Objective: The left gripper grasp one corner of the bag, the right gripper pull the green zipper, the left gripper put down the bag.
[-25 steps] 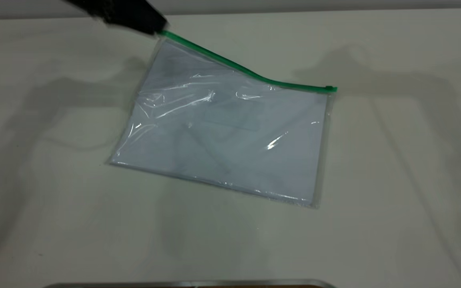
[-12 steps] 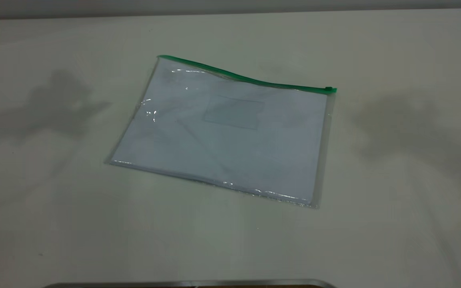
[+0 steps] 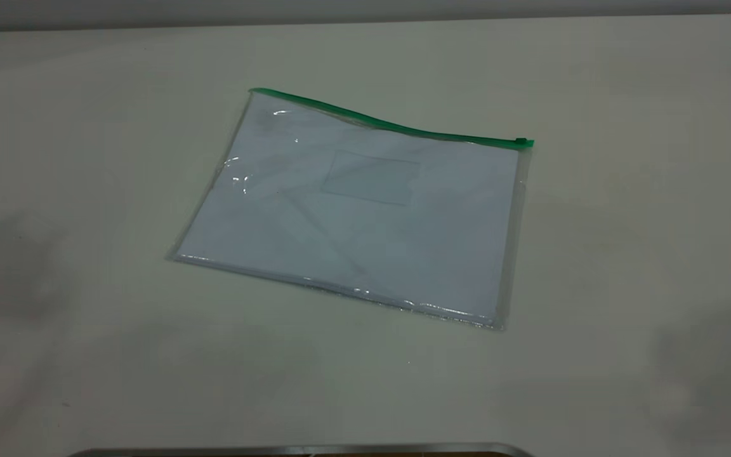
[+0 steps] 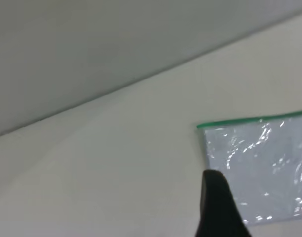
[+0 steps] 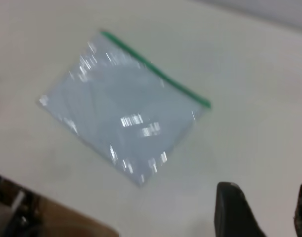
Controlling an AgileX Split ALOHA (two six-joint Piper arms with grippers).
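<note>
bag (image 3: 365,228): clear plastic, pale bluish-white paper showing through, few white glare streaks. green zipper (image 3: 397,127): bright green strip on far edge, slider tab same green. small pocket on bag (image 3: 370,178): clear too, slightly greyer tint. table (image 3: 625,266): plain off-white, faint grey shadows. left gripper (image 4: 217,210) and right gripper (image 5: 262,210): plain black.

The bag (image 3: 365,209) lies flat on the table (image 3: 625,266), near its middle and a little toward the far side. The zipper (image 3: 391,125) runs along the bag's far edge, with the slider (image 3: 521,141) at its right end. A small pocket (image 3: 372,178) sits on the bag's face, just before the zipper.
</note>
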